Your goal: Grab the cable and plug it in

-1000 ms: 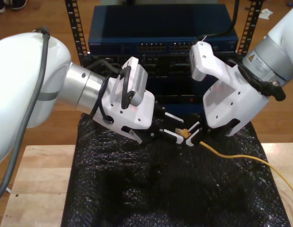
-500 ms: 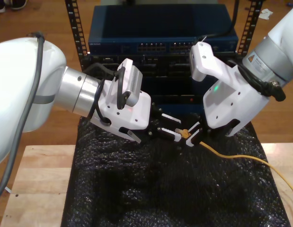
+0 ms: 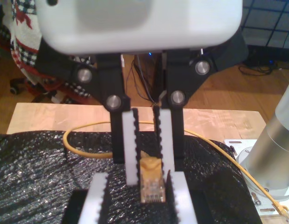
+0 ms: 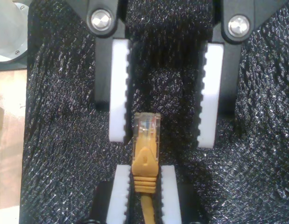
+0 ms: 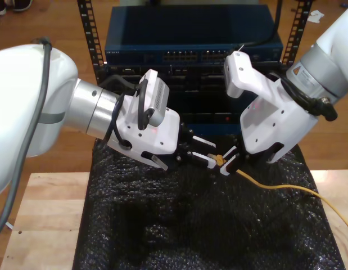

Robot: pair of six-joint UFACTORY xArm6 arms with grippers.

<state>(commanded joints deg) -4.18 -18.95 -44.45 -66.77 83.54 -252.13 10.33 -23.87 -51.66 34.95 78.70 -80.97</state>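
The yellow-orange cable [image 5: 275,185] runs in from the exterior view's right, and its clear gold-tinted plug [image 5: 218,160] hangs well above the black mat. My second gripper [image 5: 227,162], on the arm at the exterior view's right, is shut on the plug's boot [image 4: 145,163]. The plug tip [image 4: 146,126] points away from it. My first gripper [image 5: 206,151], on the arm at the exterior view's left, faces it and is open. Its white pads [image 4: 118,93] stand either side of the plug tip [image 3: 152,182], with a clear gap on one side only. The cable [image 3: 88,131] loops behind over the table.
A black bubble-textured mat [image 5: 190,225] covers the wooden table [image 5: 44,214]. Behind the grippers stands a rack with a blue network switch and its rows of ports [image 5: 190,55]. The cable's other plug [image 3: 280,208] lies by an arm's base [image 3: 275,149].
My first arm's wrist has shifted slightly toward the exterior view's left, its open fingers staying at the plug tip. My second gripper has held still with the plug.
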